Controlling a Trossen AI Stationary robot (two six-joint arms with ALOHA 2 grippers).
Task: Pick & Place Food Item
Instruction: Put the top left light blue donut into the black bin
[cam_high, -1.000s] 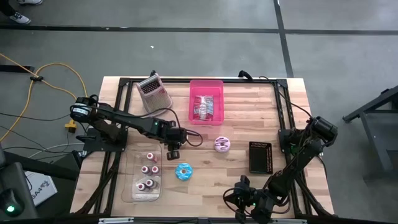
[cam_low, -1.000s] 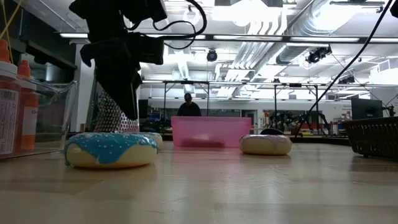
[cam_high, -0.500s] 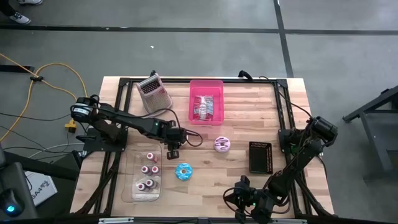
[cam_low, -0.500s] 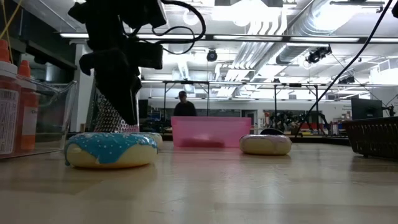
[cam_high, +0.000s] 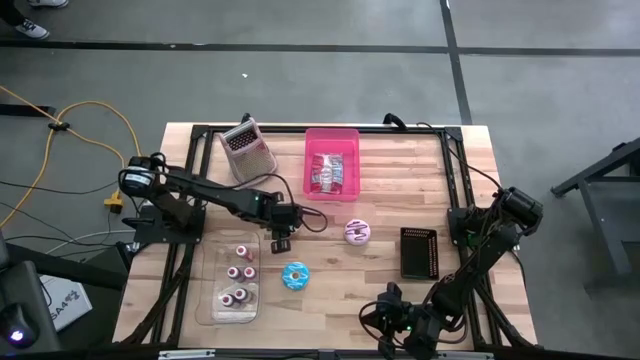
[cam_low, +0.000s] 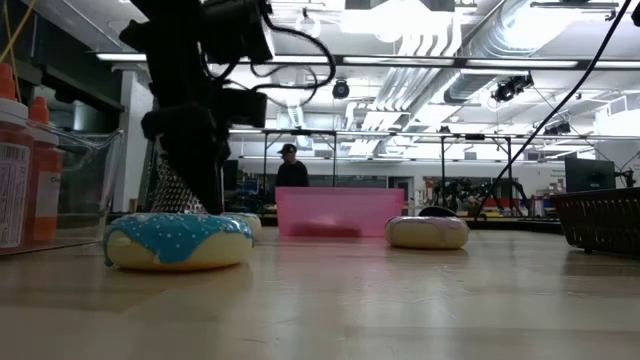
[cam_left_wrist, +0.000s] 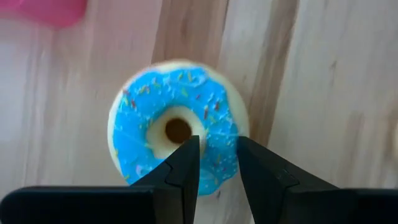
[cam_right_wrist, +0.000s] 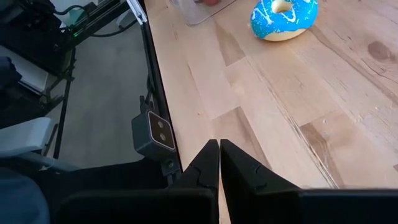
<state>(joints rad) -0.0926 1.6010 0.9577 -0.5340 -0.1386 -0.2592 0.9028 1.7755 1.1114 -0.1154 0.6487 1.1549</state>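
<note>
A blue-frosted donut (cam_high: 295, 276) with sprinkles lies flat on the wooden table near its middle. My left gripper (cam_high: 281, 243) hangs just on the donut's far side, pointing steeply down. It is open by a narrow gap and holds nothing. In the left wrist view the donut (cam_left_wrist: 177, 127) shows beyond the two fingertips of the left gripper (cam_left_wrist: 217, 155). In the low view the arm (cam_low: 190, 130) stands behind the donut (cam_low: 178, 240). A pink-frosted donut (cam_high: 358, 232) lies to the right. My right gripper (cam_right_wrist: 219, 149) waits shut over the table's near edge (cam_high: 383, 318).
A pink bin (cam_high: 332, 162) holding a packet stands at the far middle, with a metal grater (cam_high: 248, 150) to its left. A clear tray (cam_high: 215, 300) with small bottles sits left of the blue donut. A black basket (cam_high: 420, 252) is on the right. A person (cam_low: 291, 170) stands in the room behind.
My left gripper has sunk a little toward the table just behind the blue donut, with its finger gap unchanged. The donuts have not moved.
</note>
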